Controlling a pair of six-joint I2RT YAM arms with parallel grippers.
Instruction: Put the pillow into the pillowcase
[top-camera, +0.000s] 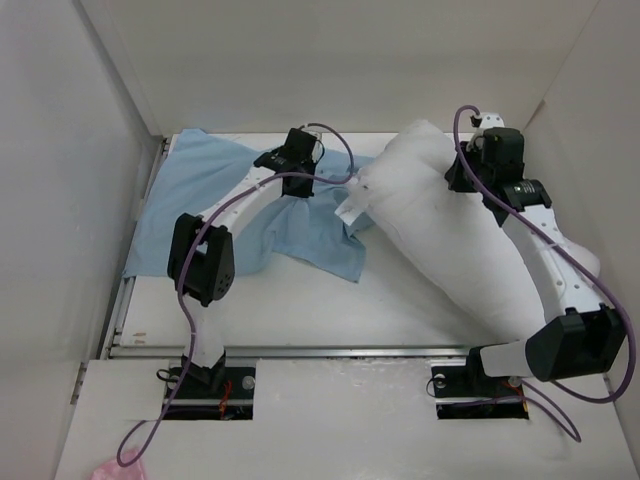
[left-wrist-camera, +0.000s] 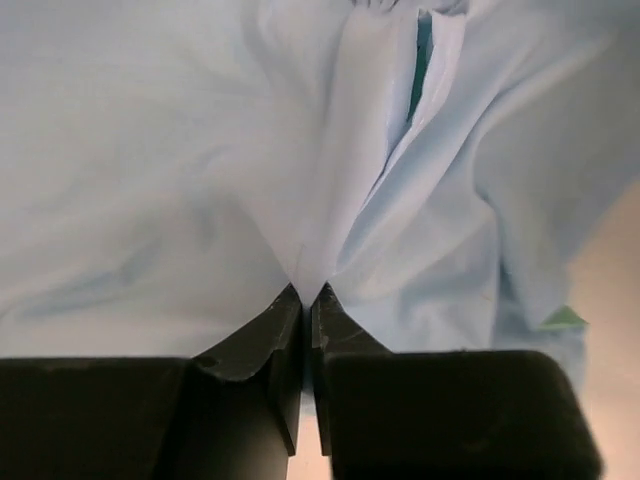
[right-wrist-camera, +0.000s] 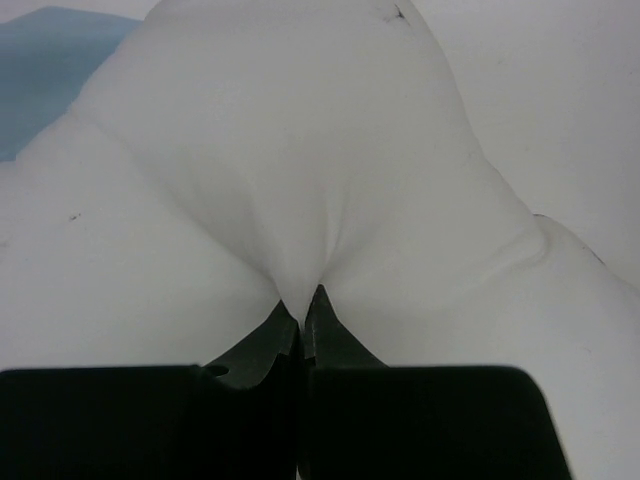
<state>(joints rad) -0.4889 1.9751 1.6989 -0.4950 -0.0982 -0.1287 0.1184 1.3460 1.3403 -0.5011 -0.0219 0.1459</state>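
The light-blue pillowcase (top-camera: 215, 190) lies wrinkled over the left and middle of the table, one edge reaching under the pillow's near corner. The white pillow (top-camera: 450, 240) lies slanted on the right, from the back middle to the right front. My left gripper (top-camera: 300, 160) is shut on a fold of the pillowcase (left-wrist-camera: 300, 200), the cloth drawn into a pinch at the fingertips (left-wrist-camera: 306, 295). My right gripper (top-camera: 462, 172) is shut on a pinch of the pillow's fabric (right-wrist-camera: 300, 180) near its far end, with the cloth puckered at the tips (right-wrist-camera: 303, 300).
White walls enclose the table on the left (top-camera: 70, 200), back and right. The table's front rail (top-camera: 300, 350) runs across before the arm bases. A pink scrap (top-camera: 105, 470) lies at the bottom left, off the table.
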